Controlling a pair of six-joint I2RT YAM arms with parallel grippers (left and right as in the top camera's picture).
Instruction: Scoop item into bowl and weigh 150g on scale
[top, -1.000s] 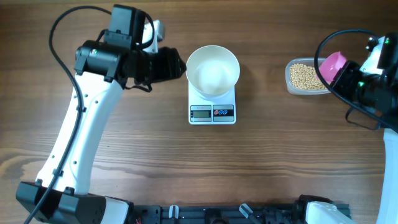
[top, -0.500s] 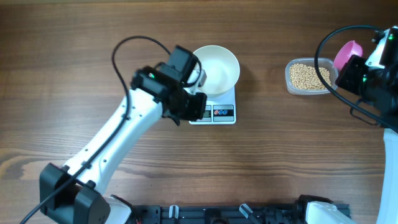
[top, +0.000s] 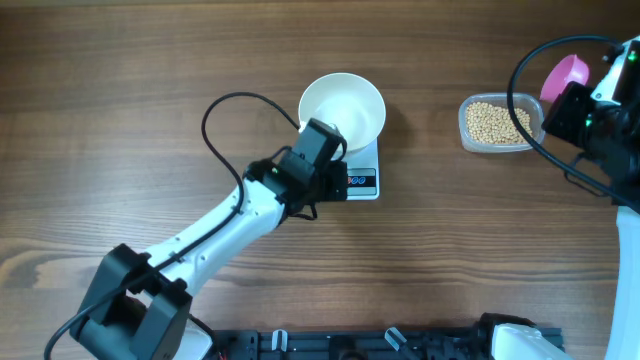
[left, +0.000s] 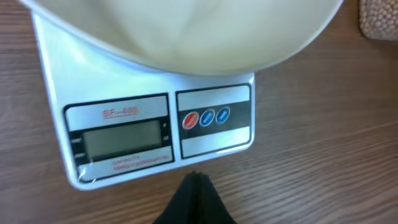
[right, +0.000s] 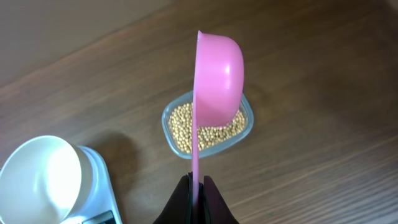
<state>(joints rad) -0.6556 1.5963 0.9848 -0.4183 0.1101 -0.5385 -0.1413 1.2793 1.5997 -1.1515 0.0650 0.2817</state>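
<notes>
The white bowl (top: 342, 110) stands empty on the white scale (top: 362, 183), whose grey display (left: 121, 140) and coloured buttons (left: 206, 117) face the front. My left gripper (left: 196, 177) is shut with nothing in it, its tip just in front of the scale's front edge. Tan beans (top: 492, 122) fill a clear tub (top: 468, 132) at the right. My right gripper (right: 196, 182) is shut on the handle of a pink scoop (right: 217, 87), held on edge above the tub (right: 246, 127). The scoop (top: 566, 74) shows no beans.
The wooden table (top: 150, 80) is bare to the left and front. A black cable (top: 528, 60) loops over the right arm near the tub. The left arm (top: 225, 225) slants from the front left to the scale.
The left arm swung from the back left round to the scale's front and its gripper shut. The right gripper lifted the pink scoop a little farther back and right.
</notes>
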